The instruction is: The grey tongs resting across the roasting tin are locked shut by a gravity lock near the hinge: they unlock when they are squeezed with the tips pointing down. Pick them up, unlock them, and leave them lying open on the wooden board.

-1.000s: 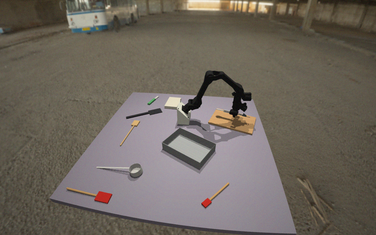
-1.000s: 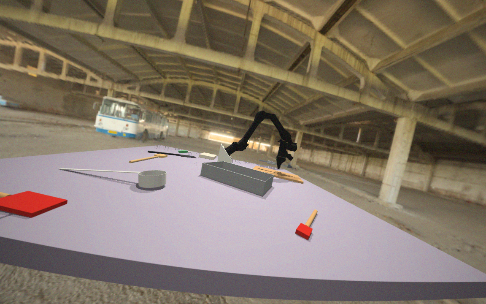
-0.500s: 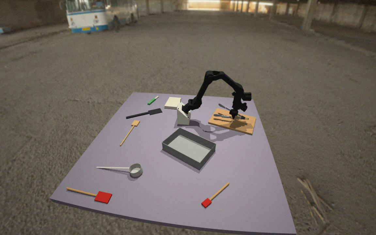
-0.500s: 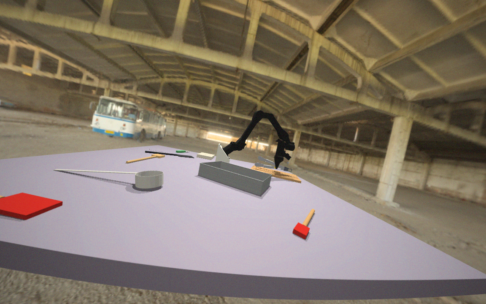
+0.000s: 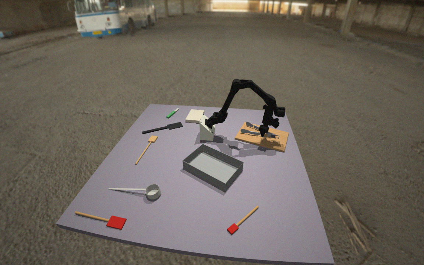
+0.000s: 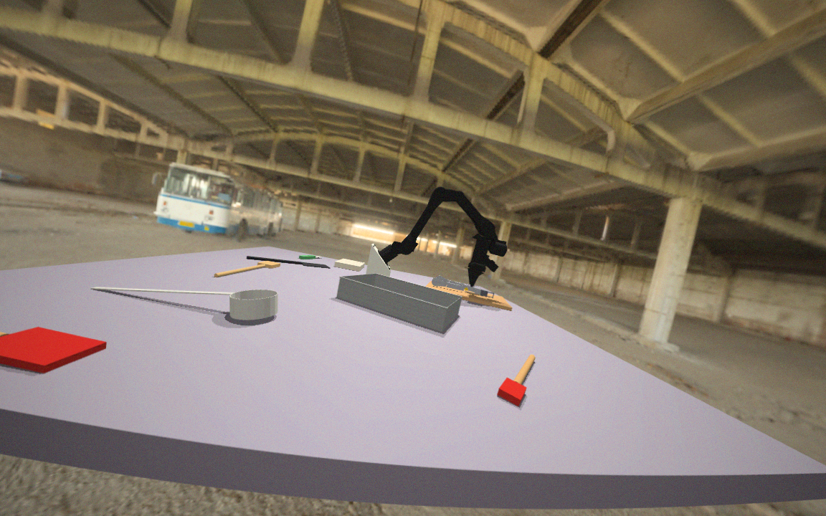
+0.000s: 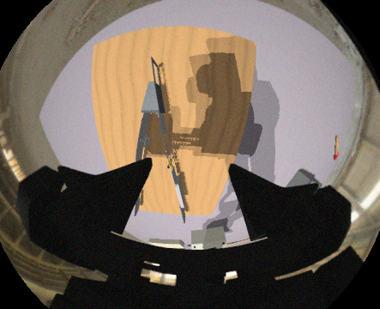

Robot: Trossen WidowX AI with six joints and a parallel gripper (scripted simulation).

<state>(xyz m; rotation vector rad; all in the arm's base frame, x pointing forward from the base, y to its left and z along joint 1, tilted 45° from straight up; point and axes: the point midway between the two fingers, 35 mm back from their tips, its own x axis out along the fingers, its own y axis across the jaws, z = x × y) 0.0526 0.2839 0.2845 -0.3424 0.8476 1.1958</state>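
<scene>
My gripper [image 5: 262, 134] hangs above the wooden board [image 5: 281, 145], fingers spread wide, pinching nothing. The grey tongs [image 5: 252, 129] lie splayed open on it.

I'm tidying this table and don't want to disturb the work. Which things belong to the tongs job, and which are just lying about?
Part of the job:
grey tongs, lying spread on the board
wooden board
roasting tin
gripper, open above the tongs

Lying about:
two red spatulas
ladle
black spatula
small wooden spatula
green marker
cream block
</scene>
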